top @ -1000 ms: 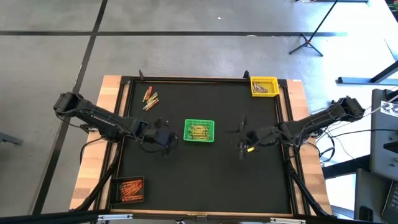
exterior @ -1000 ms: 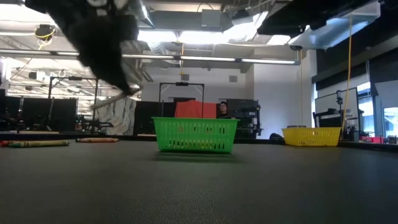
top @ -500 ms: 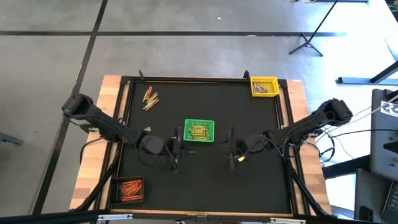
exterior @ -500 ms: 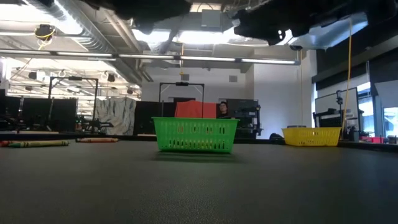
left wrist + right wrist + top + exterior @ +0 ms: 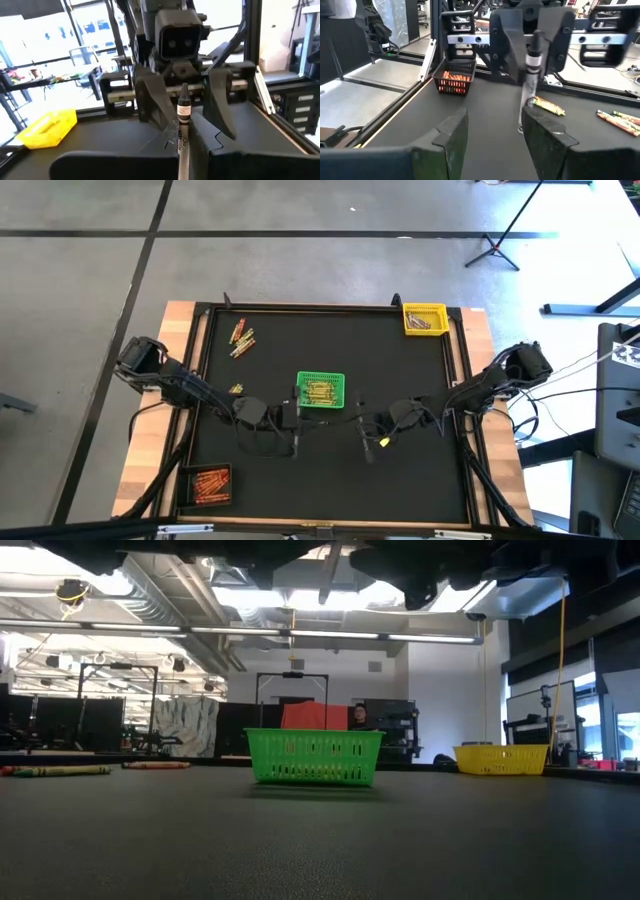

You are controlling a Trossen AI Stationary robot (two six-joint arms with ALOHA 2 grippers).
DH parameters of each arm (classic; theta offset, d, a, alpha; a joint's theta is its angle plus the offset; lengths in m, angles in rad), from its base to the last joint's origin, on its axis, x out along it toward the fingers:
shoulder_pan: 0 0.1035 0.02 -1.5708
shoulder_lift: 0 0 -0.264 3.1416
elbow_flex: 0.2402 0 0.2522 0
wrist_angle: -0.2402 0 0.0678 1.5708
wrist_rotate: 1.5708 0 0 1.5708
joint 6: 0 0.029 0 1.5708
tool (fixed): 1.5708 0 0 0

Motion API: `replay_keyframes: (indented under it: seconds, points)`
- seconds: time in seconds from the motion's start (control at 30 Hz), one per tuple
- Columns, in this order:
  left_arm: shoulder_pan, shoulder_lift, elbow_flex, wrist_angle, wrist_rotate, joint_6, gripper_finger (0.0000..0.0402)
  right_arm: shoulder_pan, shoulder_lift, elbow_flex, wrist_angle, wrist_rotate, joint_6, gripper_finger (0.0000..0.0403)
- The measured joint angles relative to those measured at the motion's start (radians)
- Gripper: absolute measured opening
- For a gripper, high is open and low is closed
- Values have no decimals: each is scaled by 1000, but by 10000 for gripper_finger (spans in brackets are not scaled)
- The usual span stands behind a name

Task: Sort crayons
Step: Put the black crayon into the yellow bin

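Facing off beside the green basket (image 5: 320,391): left gripper (image 5: 296,442) jaws pinching a grey crayon (image 5: 182,131), right gripper (image 5: 366,446) jaws apart (empty)

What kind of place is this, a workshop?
Probably a robotics lab: exposed ceiling ducts, metal equipment racks behind the black work table, and a tripod stand on the bare concrete floor.

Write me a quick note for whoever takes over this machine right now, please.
Left tool: shut on a grey crayon, above mid-table in front of the green basket.
Right tool: open, empty, facing that crayon.
Done: crayons lie in the green basket, the yellow basket and the black basket.
Left: the loose crayons near the far left corner, plus the held one.
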Motion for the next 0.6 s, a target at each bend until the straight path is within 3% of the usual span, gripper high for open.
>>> replay_keyframes:
  seconds: [0.23,0.4,0.6]
  points:
    - [7,4,0,16,8,24,2,0,58,52,20,12,-25,184]
    - [8,2,0,25,3,27,2,2,59,76,5,81,-48,184]
    - [-29,-3,0,8,-6,36,2,17,11,79,-174,93,-24,184]
